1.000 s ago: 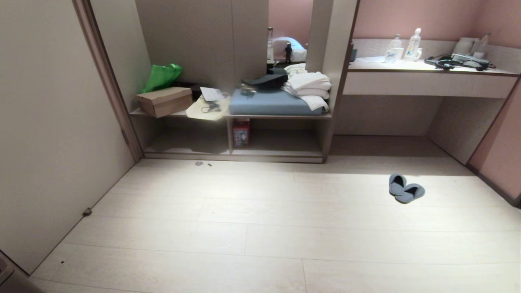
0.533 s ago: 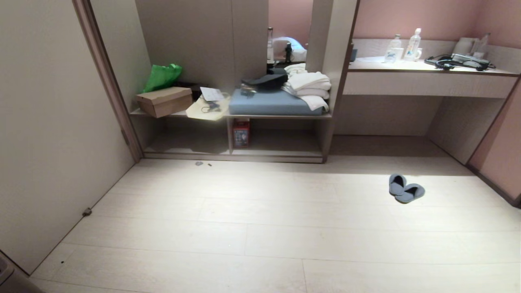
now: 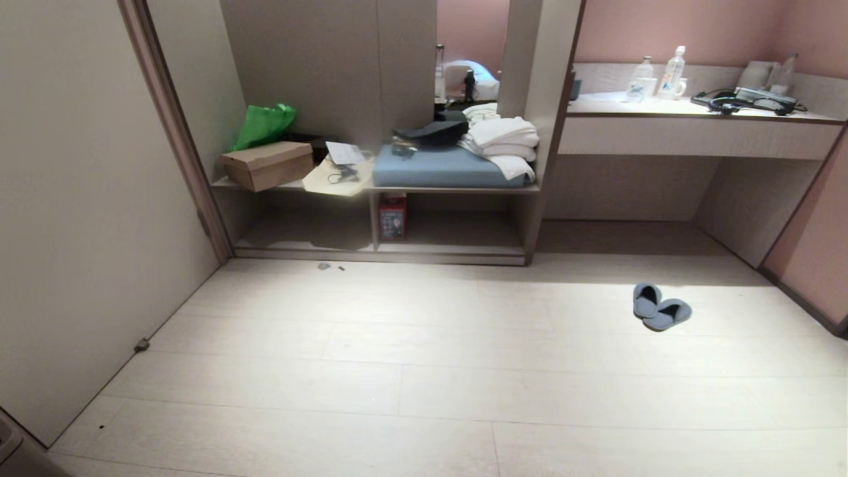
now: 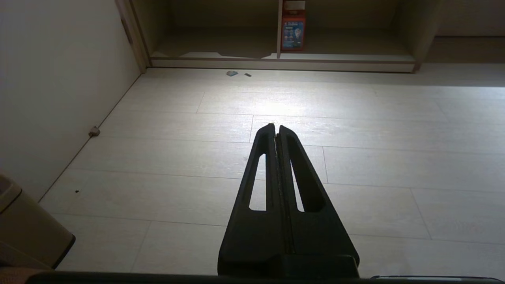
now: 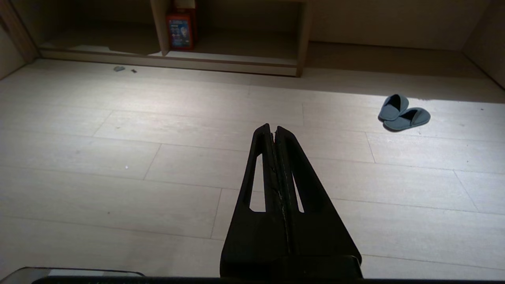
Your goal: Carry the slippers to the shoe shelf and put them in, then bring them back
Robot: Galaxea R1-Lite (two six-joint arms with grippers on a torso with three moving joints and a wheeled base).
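Sitting on the pale wood-plank floor [image 3: 424, 371], the pair of grey-blue closed-toe fabric slippers [image 3: 660, 309] lie side by side and touching, toes angled apart, off to the robot's right, in front of the long pale desk counter [image 3: 695, 132]. Low taupe laminate shoe shelf [image 3: 381, 248] is well apart from them, to the left against the back wall: two cubbies split by a vertical divider, with a small red box [image 3: 393, 216] standing just beside the divider in the right cubby. Bench board above it carries a brown cardboard box [image 3: 267, 165], a green bag [image 3: 264, 125], a blue-grey cushion [image 3: 438, 168] with a dark flat hat [image 3: 432, 132] and folded white towels [image 3: 501, 142]. Left gripper [image 4: 276, 127] has its black fingers pressed together, nothing held, out over bare floor. Right gripper [image 5: 273, 127] the same: fingers closed, empty, slippers well apart from its tip. Neither arm shows in the head view.
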